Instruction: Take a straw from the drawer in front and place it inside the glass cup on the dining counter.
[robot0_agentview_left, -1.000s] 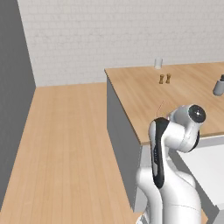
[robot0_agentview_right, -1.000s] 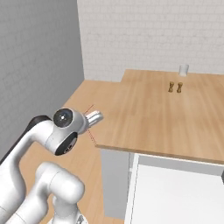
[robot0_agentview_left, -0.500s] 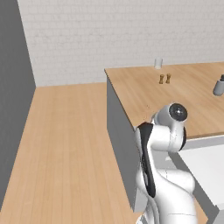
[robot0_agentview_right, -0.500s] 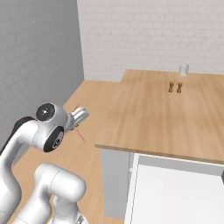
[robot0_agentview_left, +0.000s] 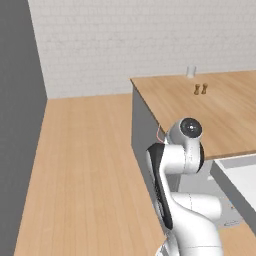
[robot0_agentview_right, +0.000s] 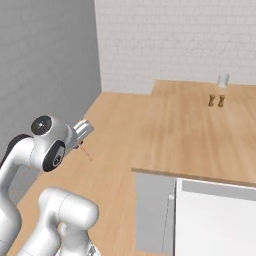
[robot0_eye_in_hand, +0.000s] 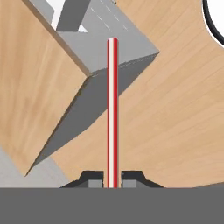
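Left base view: arm folded low beside the grey cabinet side of the dining surface (robot0_agentview_left: 210, 112), wrist at the near corner edge. Thin reddish straw (robot0_agentview_left: 160, 135) poked out left of the wrist, just off the cabinet wall. Glass cup (robot0_agentview_left: 190, 72) stood at the far edge of the plank top, well apart from the arm. Pair of brown shakers (robot0_agentview_left: 200, 89) sat nearer, still far from the wrist. Wide bare wooden floor (robot0_agentview_left: 85, 165) lay open to the left, up to the grey wall. White drawer (robot0_agentview_left: 240, 180) interior showed open at lower right under the top's near edge.

Right base view: claw (robot0_agentview_right: 80, 145) hung off the surface's left edge, over open floor (robot0_agentview_right: 112, 150), clenched on the straw (robot0_agentview_right: 86, 153), which slanted down and right from the fingers. Glass cup (robot0_agentview_right: 222, 80) near the far edge, shakers (robot0_agentview_right: 216, 100) just in front of it, both well apart from the claw. Broad bare plank top (robot0_agentview_right: 190, 135) between. Drawer (robot0_agentview_right: 215, 220) open below the near edge.

Hand view: fingertips (robot0_eye_in_hand: 95, 180) pinched the red-and-white striped straw (robot0_eye_in_hand: 113, 109) at its base, straw running straight up mid-frame. Behind it, a corner of the surface (robot0_eye_in_hand: 39, 78) with grey cabinet side, floor (robot0_eye_in_hand: 175, 118) to the right. Straw crossed the cabinet corner line; contact could not be told.
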